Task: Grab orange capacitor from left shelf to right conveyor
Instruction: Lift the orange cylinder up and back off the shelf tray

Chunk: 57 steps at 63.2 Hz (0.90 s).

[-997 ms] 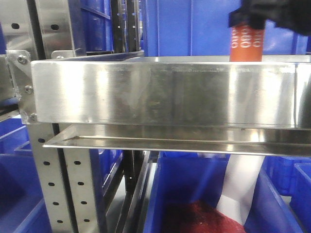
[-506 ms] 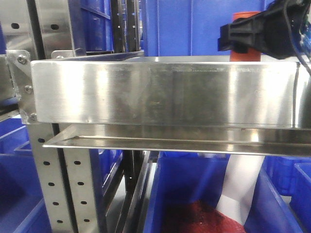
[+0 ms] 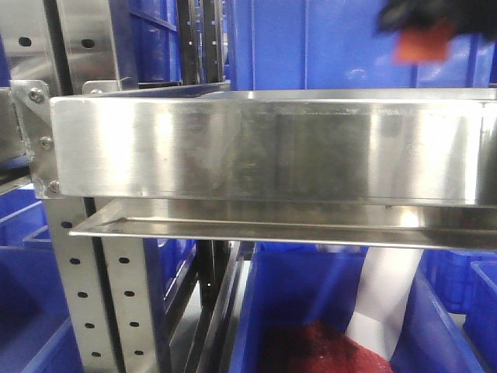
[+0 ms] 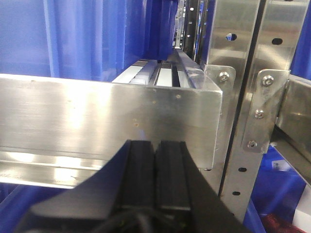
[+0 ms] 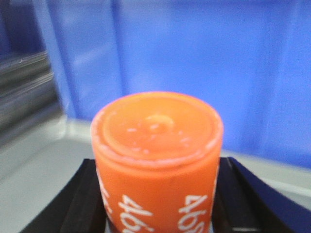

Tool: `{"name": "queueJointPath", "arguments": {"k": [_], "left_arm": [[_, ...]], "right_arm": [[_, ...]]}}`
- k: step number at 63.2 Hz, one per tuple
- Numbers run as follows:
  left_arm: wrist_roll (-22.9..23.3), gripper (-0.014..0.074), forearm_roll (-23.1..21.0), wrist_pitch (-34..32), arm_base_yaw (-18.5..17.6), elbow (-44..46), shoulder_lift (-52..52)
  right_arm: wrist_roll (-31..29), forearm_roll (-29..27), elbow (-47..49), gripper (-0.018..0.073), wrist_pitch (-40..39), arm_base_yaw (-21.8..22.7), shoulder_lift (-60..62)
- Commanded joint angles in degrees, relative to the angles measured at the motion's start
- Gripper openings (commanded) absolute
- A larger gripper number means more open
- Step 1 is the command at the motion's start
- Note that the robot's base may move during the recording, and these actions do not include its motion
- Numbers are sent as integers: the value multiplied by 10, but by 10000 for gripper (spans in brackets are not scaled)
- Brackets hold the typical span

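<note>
Bright even light, glare streaks on left shelf [image 3: 264, 148], motion-blurred orange capacitor [image 3: 422, 45], soft wrist-view background

Your shelf [image 3: 264, 148] sat on perforated grey uprights [image 3: 81, 303], tall shiny front facing you, thin ledge [image 3: 272, 231] just beneath, pale and dark strips [image 4: 160, 76] along its bed.

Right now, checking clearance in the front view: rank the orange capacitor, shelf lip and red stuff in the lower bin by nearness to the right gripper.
1. orange capacitor, held in the right gripper, top right.
2. left shelf front lip, just below.
3. red material in the blue bin, at the bottom.
</note>
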<state>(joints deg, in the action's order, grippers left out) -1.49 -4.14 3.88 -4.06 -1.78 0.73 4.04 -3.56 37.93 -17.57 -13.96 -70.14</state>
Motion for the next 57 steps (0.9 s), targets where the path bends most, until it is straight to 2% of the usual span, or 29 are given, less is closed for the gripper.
{"name": "queueJointPath", "arguments": {"k": [1,8,18,33,43,57], "left_arm": [[1,-127,-1,-51,0,2,6],[1,-127,-1,-51,0,2,6],[1,-127,-1,-51,0,2,6],[1,-127,-1,-51,0,2,6],[1,-127,-1,-51,0,2,6],[1,-127,-1,-51,0,2,6]], "right_arm": [[-2,31,16,118,35,38,74],[-2,69,6,118,115,92,146],[-2,74,-26,118,205,143,254],[-2,74,-79,118,284,144,399],[-2,74,-82,118,343,144,496],[-2,74,-82,118,385,144,610]]}}
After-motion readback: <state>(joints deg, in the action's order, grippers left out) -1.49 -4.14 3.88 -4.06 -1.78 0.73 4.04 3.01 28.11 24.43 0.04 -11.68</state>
